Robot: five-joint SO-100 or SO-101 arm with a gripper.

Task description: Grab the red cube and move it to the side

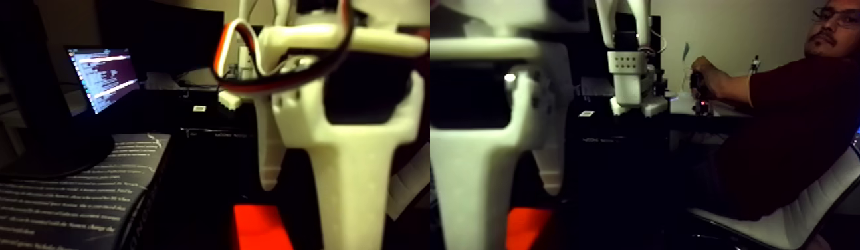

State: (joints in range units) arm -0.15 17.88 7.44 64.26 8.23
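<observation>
We see the white gripper [296, 193] hanging close to the camera, fingers pointing down, jaws parted — the red cube [259, 226] lies below, ungrasped.

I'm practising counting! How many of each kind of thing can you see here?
The wide picture holds two side-by-side views, so things seen in both halves count once.
Red cube: 1
Gripper: 1
Laptop: 1
Person: 1
Chair: 1
Total: 5
</observation>
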